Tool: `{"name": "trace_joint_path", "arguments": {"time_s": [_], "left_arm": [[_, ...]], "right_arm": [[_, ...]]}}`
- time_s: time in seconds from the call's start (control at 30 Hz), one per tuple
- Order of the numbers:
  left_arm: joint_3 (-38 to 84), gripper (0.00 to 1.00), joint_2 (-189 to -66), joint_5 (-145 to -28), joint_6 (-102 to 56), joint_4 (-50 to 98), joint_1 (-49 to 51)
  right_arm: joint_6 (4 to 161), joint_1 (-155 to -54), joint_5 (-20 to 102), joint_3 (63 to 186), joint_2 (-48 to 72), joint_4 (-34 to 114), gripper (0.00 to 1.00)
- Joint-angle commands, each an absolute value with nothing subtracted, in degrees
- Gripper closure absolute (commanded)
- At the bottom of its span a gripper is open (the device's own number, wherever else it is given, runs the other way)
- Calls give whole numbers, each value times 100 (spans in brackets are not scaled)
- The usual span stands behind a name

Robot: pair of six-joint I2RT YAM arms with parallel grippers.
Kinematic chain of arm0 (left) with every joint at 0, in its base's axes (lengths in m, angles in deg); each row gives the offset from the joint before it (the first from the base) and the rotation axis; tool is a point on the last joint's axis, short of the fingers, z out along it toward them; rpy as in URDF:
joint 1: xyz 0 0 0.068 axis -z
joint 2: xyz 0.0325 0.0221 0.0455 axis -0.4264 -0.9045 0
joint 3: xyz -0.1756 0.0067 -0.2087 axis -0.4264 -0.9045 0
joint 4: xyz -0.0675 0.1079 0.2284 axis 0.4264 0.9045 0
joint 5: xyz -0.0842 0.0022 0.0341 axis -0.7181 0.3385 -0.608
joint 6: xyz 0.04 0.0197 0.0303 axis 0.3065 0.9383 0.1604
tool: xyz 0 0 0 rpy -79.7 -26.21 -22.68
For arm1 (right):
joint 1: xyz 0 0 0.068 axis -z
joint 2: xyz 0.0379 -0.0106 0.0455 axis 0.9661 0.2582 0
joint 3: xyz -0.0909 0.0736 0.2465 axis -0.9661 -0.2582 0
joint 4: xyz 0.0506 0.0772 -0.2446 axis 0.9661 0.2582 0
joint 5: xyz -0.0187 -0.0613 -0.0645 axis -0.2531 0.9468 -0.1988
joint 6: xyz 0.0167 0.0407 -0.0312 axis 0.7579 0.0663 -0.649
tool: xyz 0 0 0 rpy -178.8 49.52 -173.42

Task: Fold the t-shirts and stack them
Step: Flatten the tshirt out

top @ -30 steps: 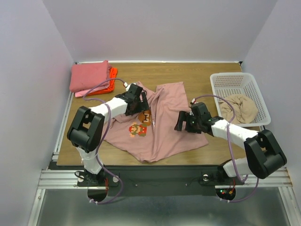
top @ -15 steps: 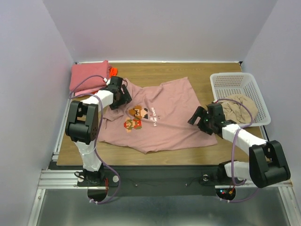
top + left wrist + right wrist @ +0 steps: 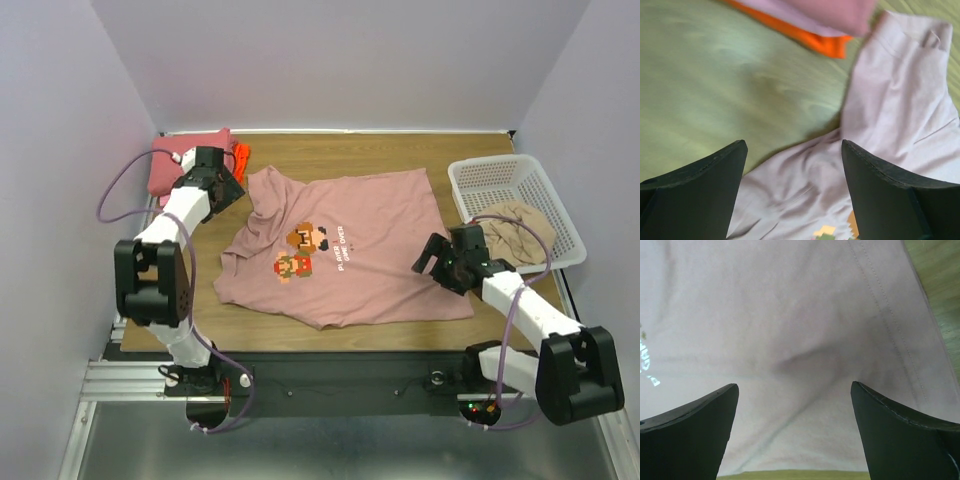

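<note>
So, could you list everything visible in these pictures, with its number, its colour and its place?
printed shirt: one, dusty pink with pixel game figures, spread out mid-table.
coral shirt: one, coral pink, folded, far left corner.
orange shirt: one, orange-red, under the coral shirt, only its edge shows.
beige shirt: one, beige, crumpled in the basket.
basket: one, white plastic lattice, right side of the table.
table: one, brown wood.
left gripper: one, black, open, above the printed shirt's far left edge.
right gripper: one, black, open, above the printed shirt near its right edge.
</note>
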State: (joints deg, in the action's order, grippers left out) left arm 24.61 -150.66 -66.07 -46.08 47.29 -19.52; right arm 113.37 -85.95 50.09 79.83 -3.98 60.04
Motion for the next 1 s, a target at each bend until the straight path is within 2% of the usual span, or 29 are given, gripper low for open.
{"name": "trace_joint_path", "arguments": {"time_s": [0.0,0.13,0.3,0.47,0.67,0.87,0.97], "left_arm": [[1533,12,-13873,-6410,-4818,4965,-1970],[-336,12,-12408,-7059,-5327,4474,-1891],[-1597,12,-10957,-7289,-5968,4744,-1392],[-2345,12,-10251,-7211,-6856,5043,-645],[-2311,12,-10565,-7078,-7235,5501,33],[-2241,12,-10917,-6762,-7402,5405,262],[-2171,19,-11311,-6753,-7323,5247,262]], "right_arm": [[11016,-8550,4610,8137,-916,6183,0],[10928,-8558,3993,8128,-1285,6183,0],[11120,-8558,3939,8058,-1881,6629,0],[11445,-8558,4166,7856,-2470,7333,0],[12139,-8567,4377,7803,-3034,7853,0],[12395,-8567,4466,7311,-2719,7906,0],[12483,-8567,4589,7249,-2613,7774,0]]}}
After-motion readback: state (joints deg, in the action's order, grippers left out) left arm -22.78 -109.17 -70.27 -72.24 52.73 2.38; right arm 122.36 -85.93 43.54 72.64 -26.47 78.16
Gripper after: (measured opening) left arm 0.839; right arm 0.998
